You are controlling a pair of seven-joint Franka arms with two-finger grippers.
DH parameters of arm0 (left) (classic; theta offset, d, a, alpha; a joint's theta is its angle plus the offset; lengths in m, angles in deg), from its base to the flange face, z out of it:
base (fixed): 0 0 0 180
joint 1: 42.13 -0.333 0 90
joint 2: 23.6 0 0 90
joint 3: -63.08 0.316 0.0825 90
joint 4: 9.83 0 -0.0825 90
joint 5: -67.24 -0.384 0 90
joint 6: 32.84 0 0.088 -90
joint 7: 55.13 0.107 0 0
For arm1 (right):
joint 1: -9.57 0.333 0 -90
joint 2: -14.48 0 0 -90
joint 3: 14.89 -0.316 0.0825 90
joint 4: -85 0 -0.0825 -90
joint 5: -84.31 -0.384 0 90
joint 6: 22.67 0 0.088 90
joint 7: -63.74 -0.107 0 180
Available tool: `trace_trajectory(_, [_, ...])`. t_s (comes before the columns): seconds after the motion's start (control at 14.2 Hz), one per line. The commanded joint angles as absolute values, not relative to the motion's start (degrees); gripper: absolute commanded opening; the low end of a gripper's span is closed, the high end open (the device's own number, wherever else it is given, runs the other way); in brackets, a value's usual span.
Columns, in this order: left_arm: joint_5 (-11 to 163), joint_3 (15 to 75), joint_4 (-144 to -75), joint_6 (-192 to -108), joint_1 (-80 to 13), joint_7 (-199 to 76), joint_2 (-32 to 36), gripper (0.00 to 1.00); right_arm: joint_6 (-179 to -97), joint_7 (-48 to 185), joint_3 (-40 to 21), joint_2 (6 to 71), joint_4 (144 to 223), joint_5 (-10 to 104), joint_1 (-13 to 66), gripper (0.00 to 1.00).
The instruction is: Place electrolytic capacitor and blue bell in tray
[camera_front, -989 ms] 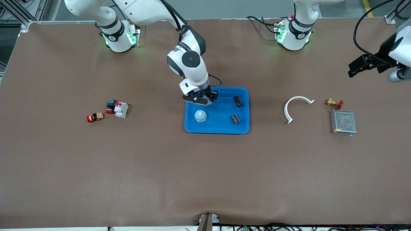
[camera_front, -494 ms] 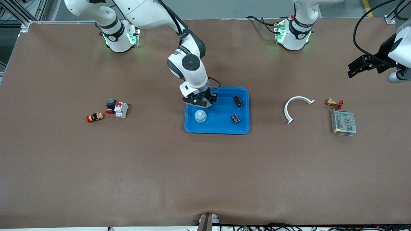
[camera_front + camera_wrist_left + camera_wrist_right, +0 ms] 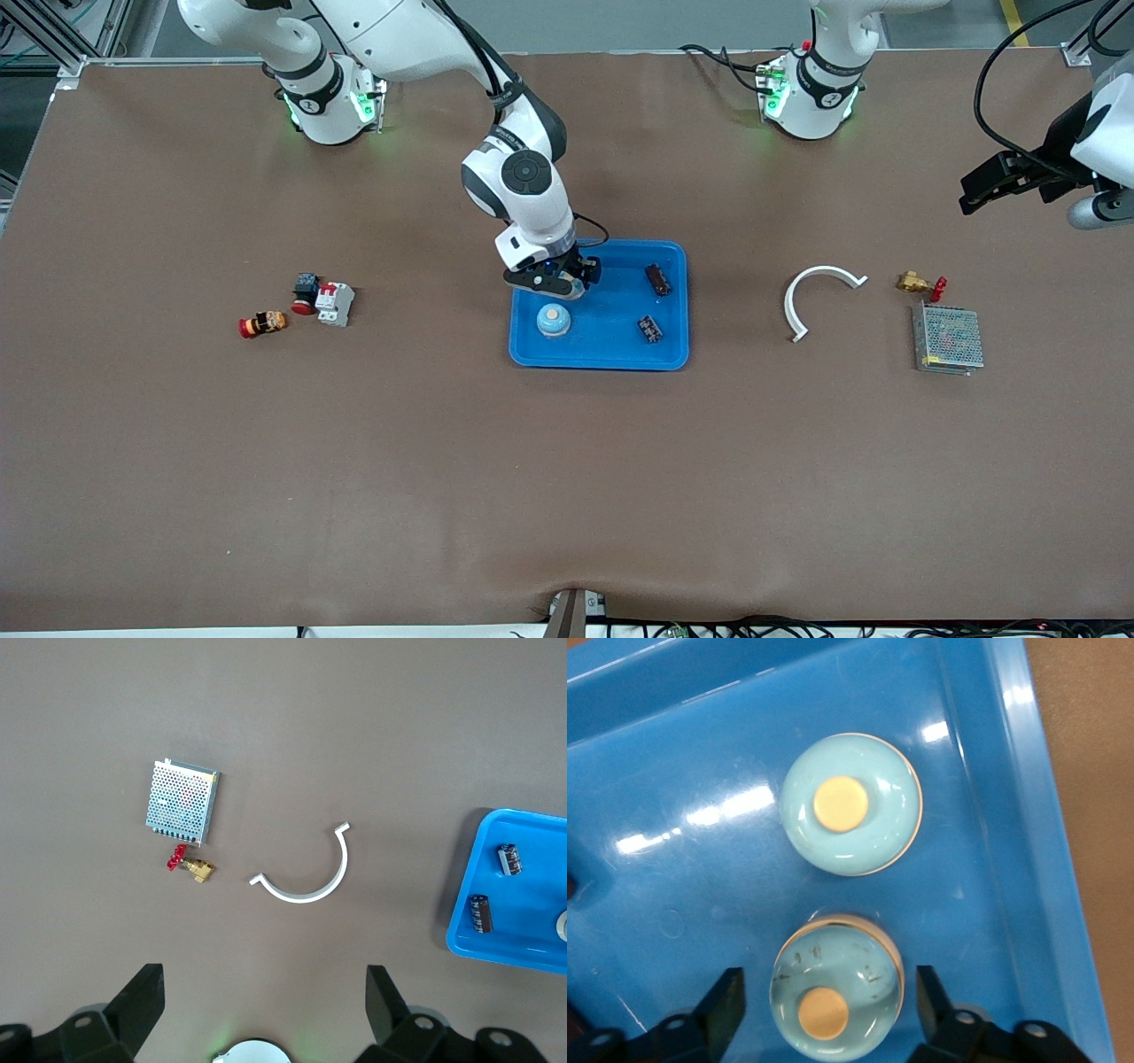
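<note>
The right gripper [image 3: 551,285] is held low over the tray [image 3: 602,354], at its corner nearest the right arm's base. In the right wrist view its fingers [image 3: 726,997] stand apart on either side of a pale blue bell [image 3: 837,988] that sits on the tray floor, with a gap visible on each side; the bell is judged released. A second bell [image 3: 553,320] rests in the tray, nearer to the front camera than the gripper. Two dark capacitors lie in the tray toward the left arm's end: one capacitor [image 3: 656,278] near the rim, the other capacitor [image 3: 649,329] nearer to the front camera.

Step in hand: release of a bell into the tray. Next move calls for a straight lift clear of the bell without catching it on a finger.

The left gripper [image 3: 261,992] waits, spread wide and empty, high over the table's left-arm end.

Hidden or unclear: in the front view the released bell is covered by the right gripper. The capacitors are too small to read their markings.
</note>
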State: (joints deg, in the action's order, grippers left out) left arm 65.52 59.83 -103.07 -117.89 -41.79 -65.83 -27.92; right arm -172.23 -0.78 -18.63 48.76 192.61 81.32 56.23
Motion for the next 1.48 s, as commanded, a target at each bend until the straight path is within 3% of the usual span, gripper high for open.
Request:
trace_trajectory(0.0, [66.4,60.4,-103.3,-117.5,-41.3,-65.3,-28.3,1.0,-172.4,-1.8,-17.7,48.9,192.0,83.3,57.2,1.0])
trace_trajectory(0.35, [66.4,60.4,-103.3,-117.5,-41.3,-65.3,-28.3,1.0,-169.5,-1.2,-17.9,45.7,192.0,83.7,56.9,1.0])
trace_trajectory(0.92, [66.4,60.1,-103.3,-117.5,-41.2,-65.3,-28.3,1.0,-142.1,1.9,-17.9,26.5,192.0,83.6,55.3,1.0])
trace_trajectory(1.41, [66.4,60.0,-103.3,-117.5,-41.2,-65.4,-28.4,1.0,-121.7,21.9,-17.8,11.0,191.2,83.1,43.9,1.0])
